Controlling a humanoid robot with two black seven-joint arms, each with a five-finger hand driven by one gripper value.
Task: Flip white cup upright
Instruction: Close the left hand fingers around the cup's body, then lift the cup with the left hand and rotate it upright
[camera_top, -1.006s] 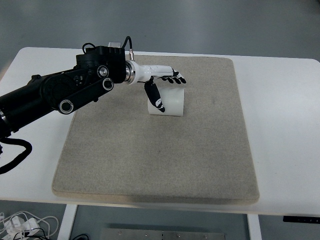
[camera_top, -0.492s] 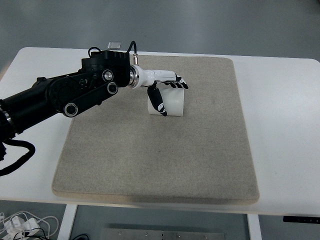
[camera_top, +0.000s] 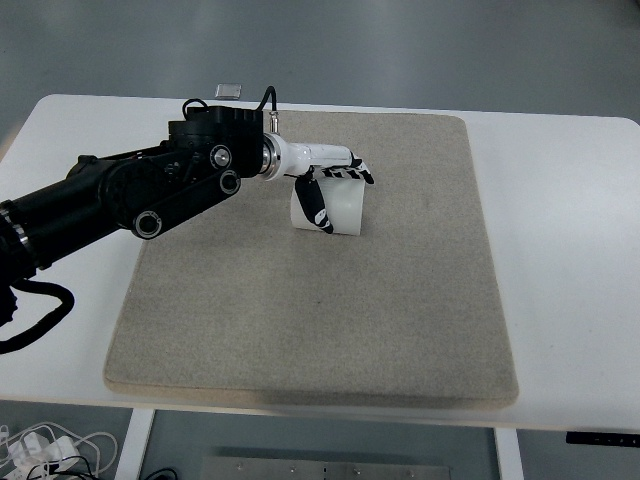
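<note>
The grasp looks made: the left hand (camera_top: 328, 186) wraps the white cup (camera_top: 335, 208), thumb down its near side, fingers over the top, though firm contact is hard to confirm. The cup sits on the mat (camera_top: 300, 330), toward its far edge. Next comes rotating it upright

Left arm (camera_top: 120, 195), entering from left edge: bulky matte black housing, silver ringed screw caps along joints. Black cable (camera_top: 268, 100) loops at wrist, upper centre. Silver collar, then slim white left hand (camera_top: 325, 180) with black-tipped fingers (camera_top: 318, 208).
</note>
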